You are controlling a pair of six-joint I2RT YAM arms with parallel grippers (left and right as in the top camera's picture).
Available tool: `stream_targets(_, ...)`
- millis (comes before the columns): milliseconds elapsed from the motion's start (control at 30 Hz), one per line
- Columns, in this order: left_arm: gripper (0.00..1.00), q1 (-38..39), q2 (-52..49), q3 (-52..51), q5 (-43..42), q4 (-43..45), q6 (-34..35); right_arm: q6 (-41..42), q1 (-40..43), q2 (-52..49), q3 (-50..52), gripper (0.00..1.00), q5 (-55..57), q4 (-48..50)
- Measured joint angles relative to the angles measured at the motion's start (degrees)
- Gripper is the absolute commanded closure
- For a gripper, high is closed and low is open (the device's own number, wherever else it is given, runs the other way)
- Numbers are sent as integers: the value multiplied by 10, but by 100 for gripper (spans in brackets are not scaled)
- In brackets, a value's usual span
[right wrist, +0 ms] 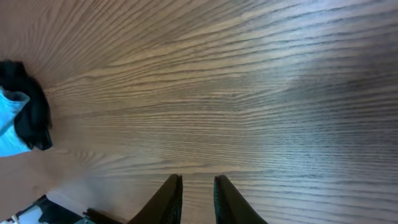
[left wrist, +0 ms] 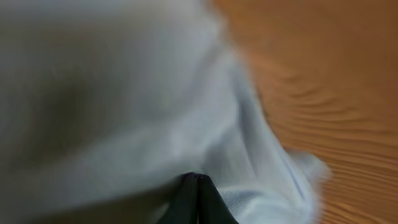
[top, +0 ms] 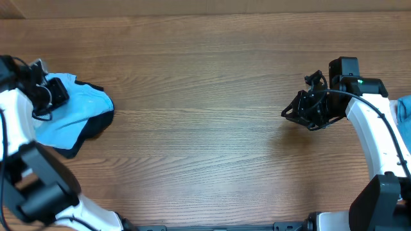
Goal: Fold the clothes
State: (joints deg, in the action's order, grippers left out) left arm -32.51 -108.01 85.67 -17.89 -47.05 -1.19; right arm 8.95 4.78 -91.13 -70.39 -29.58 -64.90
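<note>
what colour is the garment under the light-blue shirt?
Black. The garment peeks out under the shirt; overhead view shows it best.

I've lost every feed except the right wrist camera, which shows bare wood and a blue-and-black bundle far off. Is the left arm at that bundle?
Observer: Yes. From overhead, the left gripper sits on the light-blue T-shirt at the left edge of the table.
Operator: Is it closed?
Observer: The left wrist view shows its fingertips together against pale cloth. The view is too blurred to tell whether any cloth is pinched.
Operator: Is anything near my arm?
Observer: A patch of light-blue cloth shows at the table's right edge, beyond the right gripper.
</note>
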Motion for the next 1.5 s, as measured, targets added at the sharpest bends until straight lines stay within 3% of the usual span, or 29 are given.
stream_targets(67,93,-2,-69,-3,1,-2,28,0,0,0,0,78,0,-2)
stream_targets(133,83,-6,-72,-2,-7,-3,41,0,0,0,0,78,0,-4)
stream_targets(200,67,-21,-66,5,-46,-11,46,0,0,0,0,79,0,-7)
stream_targets(267,62,-33,-54,20,-80,-24,50,0,0,0,0,79,0,-7)
stream_targets(433,46,-43,107,180,-180,-145,12,-5,0,0,-10,76,0,-11)
stream_targets(600,44,56,263,241,-215,-304,-68,-56,0,44,-98,72,0,-65)
stream_targets(633,42,93,306,242,-191,-375,-85,-73,1,93,-126,67,-1,-70)
stream_targets(667,41,105,325,242,-176,-396,-90,-85,1,137,-142,54,-1,-70)
stream_targets(700,10,116,351,242,-156,-429,-94,-95,1,189,-154,0,-1,-63)
stream_targets(733,0,120,366,242,-147,-442,-95,-105,1,237,-160,0,-1,-54)
stream_targets(833,0,122,407,241,-105,-486,-96,-116,1,378,-172,0,5,-35)
stream_targets(933,0,122,433,235,-72,-497,-96,-120,1,437,-174,0,7,-37)
stream_targets(1367,0,122,414,233,-43,-490,-96,-120,-5,458,-170,0,15,-56)
stream_targets(1433,0,122,413,233,-42,-489,-96,-120,-28,487,-139,0,26,-41)
stream_targets(1500,0,122,413,233,-41,-490,-96,-122,-43,542,-66,0,33,39)
